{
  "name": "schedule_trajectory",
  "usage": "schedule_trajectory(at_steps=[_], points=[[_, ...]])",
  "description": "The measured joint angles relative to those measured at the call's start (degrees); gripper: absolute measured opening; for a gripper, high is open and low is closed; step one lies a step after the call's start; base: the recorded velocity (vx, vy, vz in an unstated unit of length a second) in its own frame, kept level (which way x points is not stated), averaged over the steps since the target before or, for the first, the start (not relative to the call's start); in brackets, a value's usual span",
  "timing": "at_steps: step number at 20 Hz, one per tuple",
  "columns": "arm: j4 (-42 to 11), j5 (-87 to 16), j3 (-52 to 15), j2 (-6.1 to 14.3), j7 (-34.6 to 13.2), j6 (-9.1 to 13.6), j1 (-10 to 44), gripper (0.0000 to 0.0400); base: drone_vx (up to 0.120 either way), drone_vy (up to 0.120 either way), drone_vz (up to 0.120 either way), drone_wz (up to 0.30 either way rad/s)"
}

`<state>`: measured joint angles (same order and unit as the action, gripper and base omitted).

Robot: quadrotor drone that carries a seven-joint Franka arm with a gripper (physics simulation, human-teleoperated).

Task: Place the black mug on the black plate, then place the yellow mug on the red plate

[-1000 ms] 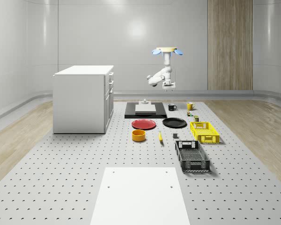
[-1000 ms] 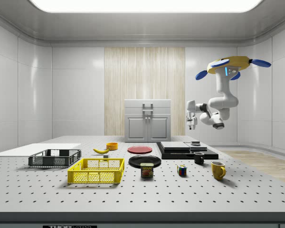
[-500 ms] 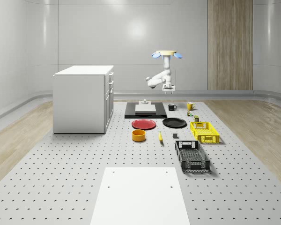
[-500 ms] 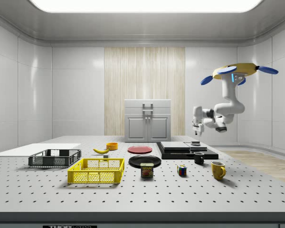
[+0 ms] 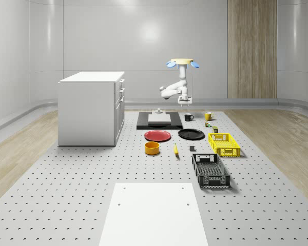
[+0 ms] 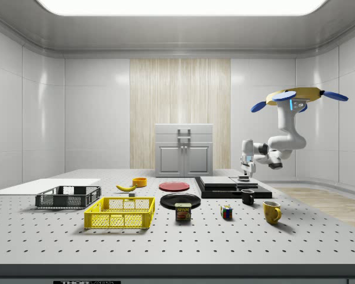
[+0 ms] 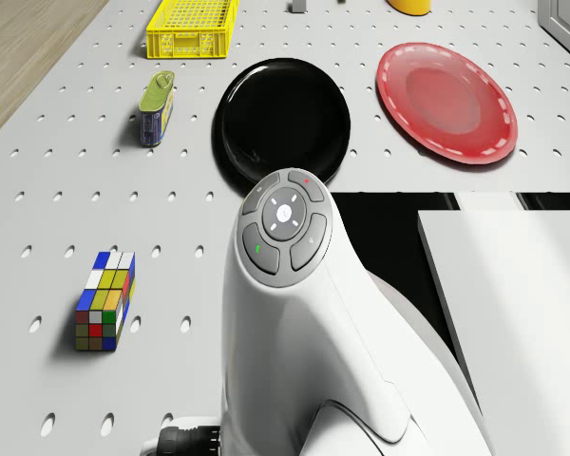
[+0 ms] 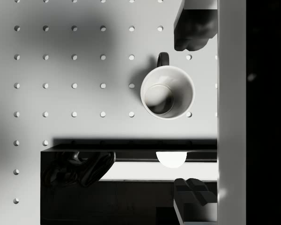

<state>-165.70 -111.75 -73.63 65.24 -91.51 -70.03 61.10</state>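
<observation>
The black mug stands on the perforated table beside the black platform; from above its inside looks pale. The yellow mug stands a little apart from it. Both the black plate and the red plate lie bare. The drone hovers over the mugs' end of the table. My gripper hangs open well above the black mug, holding nothing.
A black platform with a white block on it borders the mug. A Rubik's cube, a can, a yellow crate, a black crate, an orange bowl, a banana and a white cabinet stand around.
The drone has sunk lower and drifted toward the side view's right. The arm has brought the open gripper down closer above the black mug. No object has moved.
</observation>
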Motion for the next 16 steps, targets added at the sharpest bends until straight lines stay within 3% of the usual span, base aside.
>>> schedule_trajectory(at_steps=[8,16], points=[[0.17,1.13,-0.68,2.32,-0.77,-2.09,0.83,0.04,0.0,0.0,-0.115,0.0],[1.19,-2.76,4.15,5.79,-0.32,-6.97,0.6,0.04,0.0,0.0,0.0,0.0]])
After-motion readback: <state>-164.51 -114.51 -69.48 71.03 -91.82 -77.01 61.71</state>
